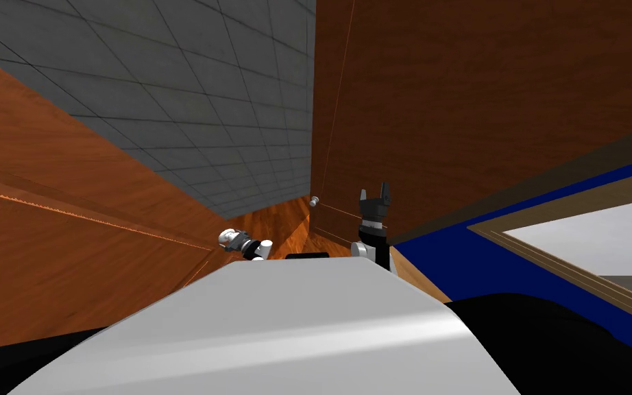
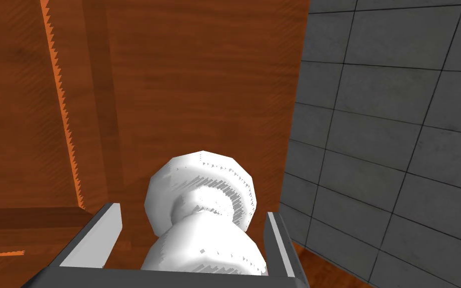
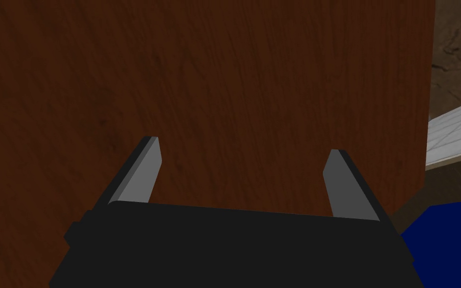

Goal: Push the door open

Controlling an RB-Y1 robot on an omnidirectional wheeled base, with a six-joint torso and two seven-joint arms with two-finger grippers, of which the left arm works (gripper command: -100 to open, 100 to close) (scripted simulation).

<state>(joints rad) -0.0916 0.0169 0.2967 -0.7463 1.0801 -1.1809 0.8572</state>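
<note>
At our near left the brown door [image 2: 199,75] looks heavy and rigid, and we judge its smooth white knob [image 2: 202,192], bracketed by the left gripper [image 2: 194,211] with jaws apart, the firmest push point, while the right gripper [image 3: 243,146] faces a dark panel [image 3: 224,75], jaws spread.

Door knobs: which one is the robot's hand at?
The white knob, between the open fingers of the left gripper on the lighter wood; the grey knob on the darker wood stands free.

head looks steeply down; left wrist camera faces the door [image 2: 199,75] closely.
</note>
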